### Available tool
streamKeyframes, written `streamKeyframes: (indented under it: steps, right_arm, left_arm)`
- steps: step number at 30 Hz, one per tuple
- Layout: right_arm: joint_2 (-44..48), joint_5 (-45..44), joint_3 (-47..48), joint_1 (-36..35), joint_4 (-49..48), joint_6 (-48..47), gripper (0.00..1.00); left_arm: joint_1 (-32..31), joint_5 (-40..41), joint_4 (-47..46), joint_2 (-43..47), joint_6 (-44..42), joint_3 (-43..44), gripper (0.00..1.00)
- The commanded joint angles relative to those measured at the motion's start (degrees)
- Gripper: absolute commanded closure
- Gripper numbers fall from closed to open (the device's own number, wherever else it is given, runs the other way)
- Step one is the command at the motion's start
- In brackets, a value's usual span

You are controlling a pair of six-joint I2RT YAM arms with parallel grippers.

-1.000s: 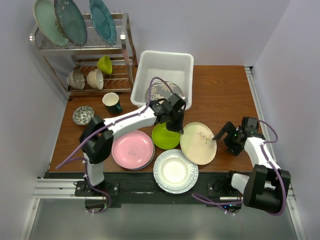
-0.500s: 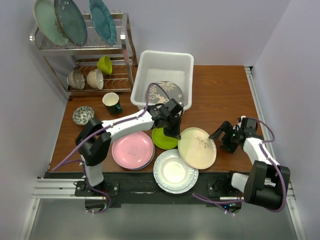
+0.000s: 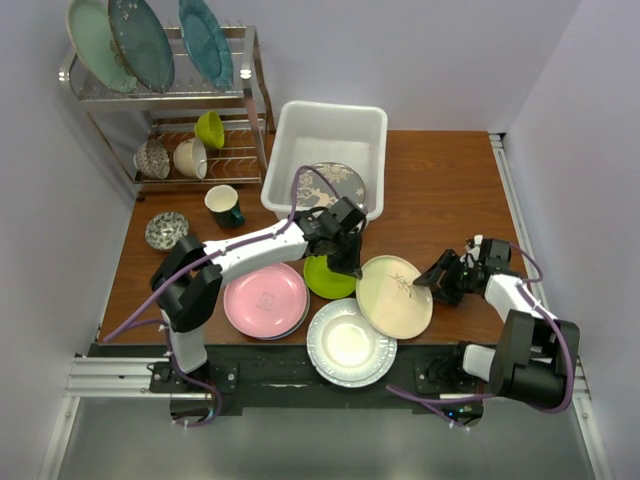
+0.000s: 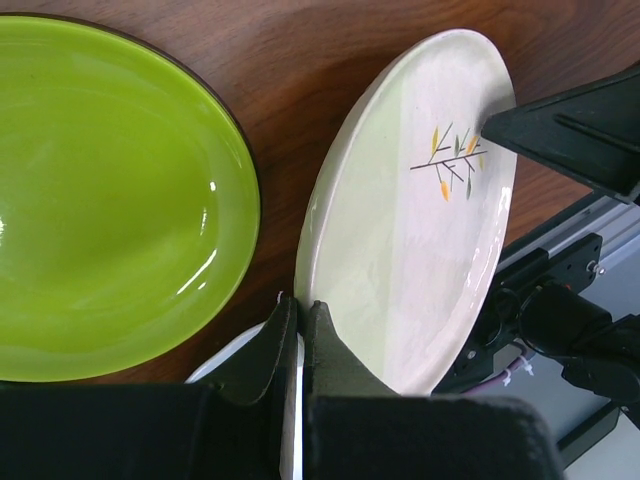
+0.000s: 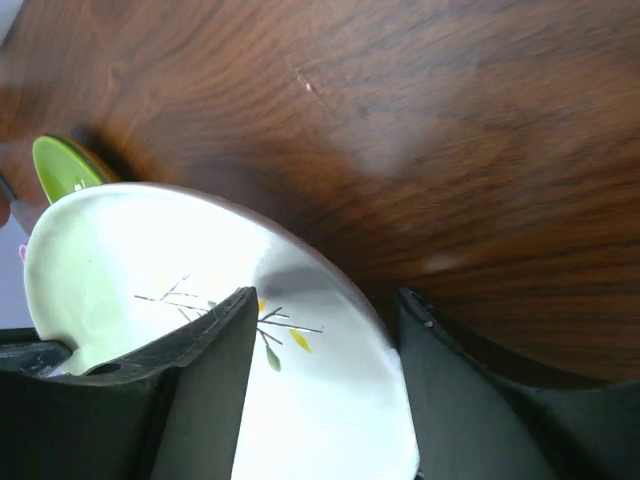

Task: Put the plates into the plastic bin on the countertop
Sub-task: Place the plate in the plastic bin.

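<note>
**Countertop stock: both grippers at the cream plate**

Surface: flat reddish-brown wood-grain countertop (image 3: 440, 190), closed in by pale plain walls at the back and on both sides.

Back left: metal wire dish rack (image 3: 240, 110) with three large teal and pale green plates on top and small bowls below. A dark green mug (image 3: 224, 206) and a patterned bowl (image 3: 166, 230) stand in front of it.

Back centre: white rectangular plastic bin (image 3: 330, 125), with a grey deer-patterned plate (image 3: 335, 182) lying inside.

Near edge, left to right: round pink plate (image 3: 265, 298), lime green plate (image 3: 326, 278), white fluted-rim plate (image 3: 350, 342), and a cream plate with a leaf sprig (image 3: 395, 297). The cream plate is outside the bin, overlapping the white plate's rim.

Left gripper (image 4: 297, 310): pinched tight on the cream plate's left rim.

Right gripper (image 5: 325, 300): fingers parted, straddling the plate's right rim, not clamped.

Change over the last second – the right gripper, then wide apart and clear of the plate, has moved in to its rim with narrower jaws. The cream plate and the left gripper have shifted slightly toward the near edge.
</note>
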State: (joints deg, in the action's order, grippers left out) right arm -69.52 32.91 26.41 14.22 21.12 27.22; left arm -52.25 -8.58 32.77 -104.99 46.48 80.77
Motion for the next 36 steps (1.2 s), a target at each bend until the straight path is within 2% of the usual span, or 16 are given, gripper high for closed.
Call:
streamKeyframes:
  steps: [1,2,3,5,6,9,14,17,18,21,22,30,36]
  right_arm:
    - [-0.8,2.9,-0.9,-0.2,-0.5,0.3,0.54]
    - [-0.9,2.7,-0.8,-0.2,-0.5,0.3,0.60]
    - [-1.4,2.5,-0.8,-0.2,-0.3,0.3,0.71]
    - [-1.9,2.3,-0.7,-0.2,-0.1,0.2,0.80]
    - [-2.2,2.2,-0.7,-0.2,-0.2,0.3,0.89]
    - [-2.6,1.5,-0.6,-0.2,0.0,0.5,0.96]
    - [-3.1,0.9,-0.5,-0.2,-0.1,0.6,0.99]
    - [-3.3,0.8,-0.6,-0.2,-0.4,0.8,1.00]
    - [-3.2,0.8,-0.5,-0.3,-0.4,0.7,1.00]
    - [-3.1,0.5,-0.5,-0.4,-0.3,0.8,1.00]
    - [-3.0,0.4,-0.4,-0.4,-0.2,0.8,1.00]
    - [-2.8,0.3,-0.6,-0.4,-0.1,0.8,1.00]
    - [-3.0,0.2,-0.4,-0.6,-0.2,0.9,1.00]
  left_arm:
    - [0.1,-4.0,-5.4,1.2,0.7,2.5,1.00]
    - [0.1,-4.3,-5.5,1.2,0.7,2.3,1.00]
    - [0.1,-4.6,-5.7,1.1,0.6,2.4,1.00]
    - [0.0,-5.0,-6.1,0.9,0.5,2.3,0.98]
    - [0.1,-5.2,-6.3,0.8,0.6,2.3,0.97]
    - [0.0,-6.3,-7.9,0.5,0.9,1.4,0.95]
    - [0.0,-7.4,-8.3,-0.1,1.0,0.4,0.92]
    - [0.0,-7.7,-8.3,0.0,1.0,-0.5,0.84]
    - [0.0,-7.7,-8.2,0.3,0.8,-0.7,0.81]
    - [0.0,-7.3,-7.8,0.5,0.6,-1.3,0.52]
    - [0.0,-7.7,-8.1,0.5,0.6,-1.6,0.50]
    - [-0.3,-11.5,-11.1,-0.6,1.5,-4.0,0.47]
    - [-0.7,-10.5,-9.6,-0.2,1.2,-4.9,0.46]
